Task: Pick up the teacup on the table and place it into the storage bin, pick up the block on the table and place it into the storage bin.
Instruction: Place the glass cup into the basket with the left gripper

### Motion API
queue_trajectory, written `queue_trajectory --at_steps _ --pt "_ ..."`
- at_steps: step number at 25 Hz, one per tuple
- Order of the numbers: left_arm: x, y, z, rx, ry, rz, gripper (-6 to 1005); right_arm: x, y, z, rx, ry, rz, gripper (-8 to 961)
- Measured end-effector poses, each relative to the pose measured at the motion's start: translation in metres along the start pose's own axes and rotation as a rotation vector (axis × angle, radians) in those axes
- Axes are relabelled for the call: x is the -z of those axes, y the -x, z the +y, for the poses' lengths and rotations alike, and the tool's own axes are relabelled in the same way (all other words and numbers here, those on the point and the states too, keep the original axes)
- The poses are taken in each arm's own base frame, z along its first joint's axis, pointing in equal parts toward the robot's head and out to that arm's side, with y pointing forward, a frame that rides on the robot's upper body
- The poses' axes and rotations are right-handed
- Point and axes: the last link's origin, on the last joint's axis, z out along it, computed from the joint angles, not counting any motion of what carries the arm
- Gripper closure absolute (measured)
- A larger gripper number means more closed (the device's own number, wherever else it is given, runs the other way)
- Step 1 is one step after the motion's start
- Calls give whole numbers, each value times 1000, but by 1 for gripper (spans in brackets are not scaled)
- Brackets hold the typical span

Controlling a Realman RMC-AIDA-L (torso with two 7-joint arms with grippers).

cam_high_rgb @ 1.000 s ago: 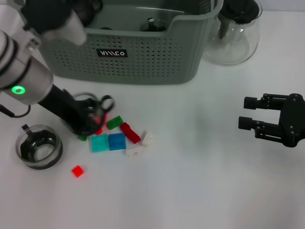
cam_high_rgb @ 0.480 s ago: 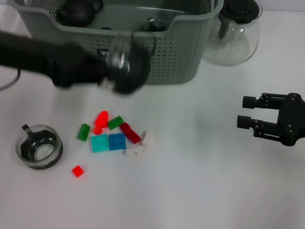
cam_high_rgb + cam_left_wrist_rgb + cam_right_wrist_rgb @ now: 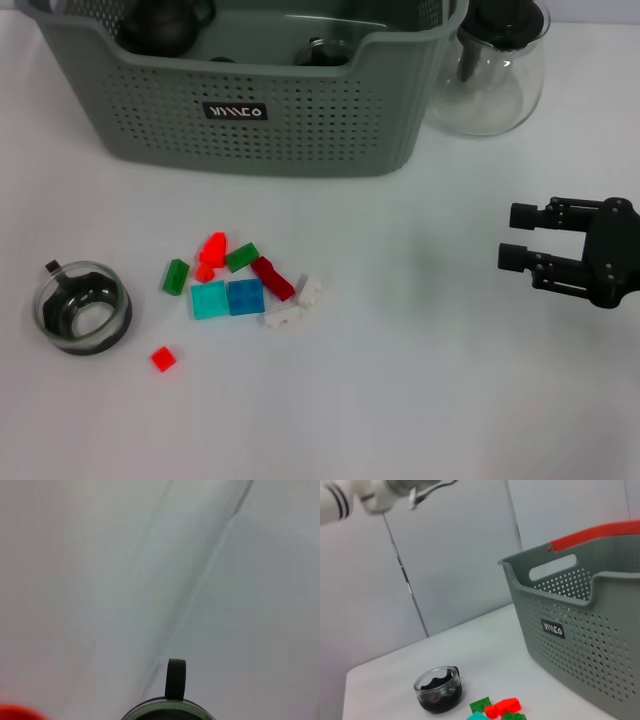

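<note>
Black right gripper, white left arm

The right gripper (image 3: 515, 236) is all matt black: a blocky body with two stubby, square-ended fingers (image 3: 522, 214) and linkage bars behind them. In the right wrist view the left arm (image 3: 355, 499) is glossy white with thin black rings, a grey metal section and a thin dark cable.

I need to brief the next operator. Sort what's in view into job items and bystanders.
Job items: storage bin; teacup on the table, left of the blocks; scattered blocks; right gripper, open, hovering at the right.

Bystanders: glass teapot beside the bin; dark teapot inside the bin.
</note>
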Motion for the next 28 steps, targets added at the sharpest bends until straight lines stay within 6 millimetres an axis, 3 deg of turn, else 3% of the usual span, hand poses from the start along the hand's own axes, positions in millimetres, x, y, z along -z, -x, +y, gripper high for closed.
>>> queue_trajectory --at_steps 5,9,12,20,28 --pt "-67 -24 -22 -43 -259 -240 962 0 -2 1 -6 -1 -3 370" --pt "-112 -21 -36 -126 -441 -436 962 -2 -1 1 -4 0 -4 370" --pt "-136 -8 -45 -196 -540 -545 961 -4 -1 0 -6 1 -4 370" --pt "-157 37 -66 -356 -699 -671 946 -3 -7 -3 -26 -22 2 370" --pt "-157 60 -75 -413 -733 -729 915 -4 -7 -5 -21 -26 3 370"
